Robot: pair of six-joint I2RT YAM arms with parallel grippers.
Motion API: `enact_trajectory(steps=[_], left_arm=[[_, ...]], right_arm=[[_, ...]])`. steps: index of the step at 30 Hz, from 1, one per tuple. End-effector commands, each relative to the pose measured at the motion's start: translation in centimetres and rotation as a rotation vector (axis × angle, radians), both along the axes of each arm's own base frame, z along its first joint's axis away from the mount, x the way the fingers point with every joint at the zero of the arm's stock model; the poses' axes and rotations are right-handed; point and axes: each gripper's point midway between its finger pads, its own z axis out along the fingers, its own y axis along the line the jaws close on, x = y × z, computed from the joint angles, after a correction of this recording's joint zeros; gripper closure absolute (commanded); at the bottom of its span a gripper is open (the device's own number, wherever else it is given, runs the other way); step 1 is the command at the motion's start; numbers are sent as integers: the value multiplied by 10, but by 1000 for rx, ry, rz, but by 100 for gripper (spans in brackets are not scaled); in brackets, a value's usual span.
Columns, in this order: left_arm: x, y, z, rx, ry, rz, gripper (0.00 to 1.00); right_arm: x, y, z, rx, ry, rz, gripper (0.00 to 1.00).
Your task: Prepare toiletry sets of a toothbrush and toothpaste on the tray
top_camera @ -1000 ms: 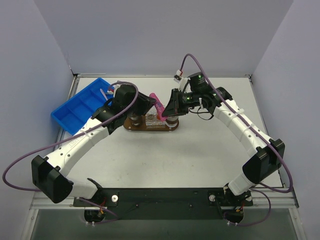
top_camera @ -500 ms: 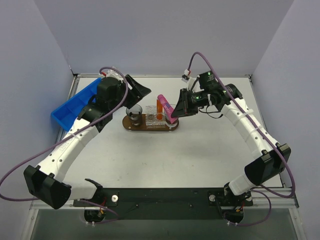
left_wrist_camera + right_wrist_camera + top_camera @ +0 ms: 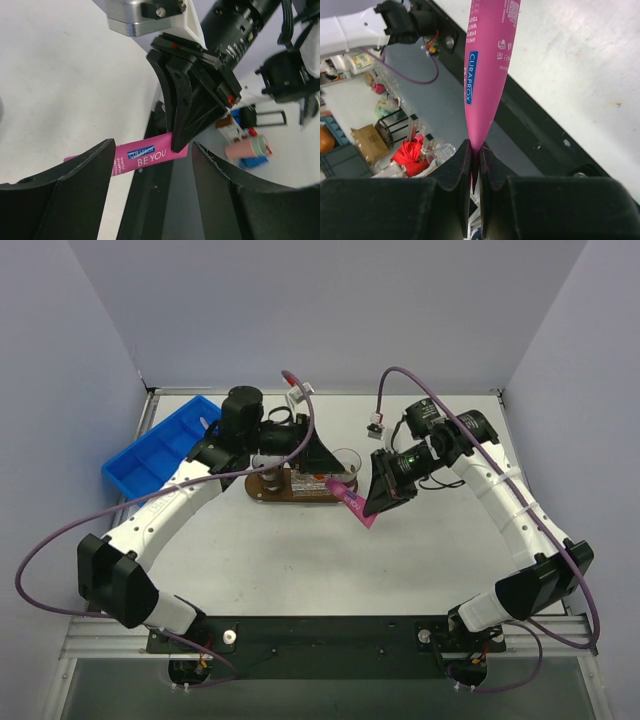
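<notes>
My right gripper (image 3: 370,510) is shut on the flat tail of a pink toothpaste tube (image 3: 350,502), which hangs in the air just off the near right end of the tray (image 3: 268,492). In the right wrist view the tube (image 3: 487,65) sticks straight out from the pinched jaws (image 3: 475,150). My left gripper (image 3: 328,465) stands open above the tray's right half, with nothing in it. In the left wrist view the tube (image 3: 145,155) crosses beyond the open fingers (image 3: 152,147), pinched by the right gripper (image 3: 182,135). No toothbrush is in view.
A blue plastic bin (image 3: 160,452) sits at the far left of the table. Clear cups stand on the tray, one (image 3: 348,460) at its right end. The enclosure's walls stand close on the left, right and behind.
My left gripper has opened and swung from the bin side to above the tray. The right arm has carried the pink tube from over the tray down towards the near right.
</notes>
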Motion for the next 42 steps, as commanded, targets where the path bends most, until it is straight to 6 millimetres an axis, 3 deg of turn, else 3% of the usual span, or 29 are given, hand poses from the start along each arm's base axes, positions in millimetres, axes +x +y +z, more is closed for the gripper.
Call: enact_trajectory(steps=[1,10,16,20,33,42], left_arm=[[-44,-14,10,-79,-11,-303,28],[-76,-32,-2,-120,78,-486,28],[-95,-26,3,-172,129,-553,32],[-113,-21,-6,-137,171,-598,34],[-137,-11,-19,-107,238,-652,46],[-155,-9,-25,-86,279,-717,46]], right_arm=[[-46,-1,21,101,91,70,100],[-70,9,32,198,170,124,100],[-69,13,35,229,191,129,100],[-69,15,37,240,193,133,100],[-69,20,42,276,198,152,100],[-69,22,44,301,187,166,100]])
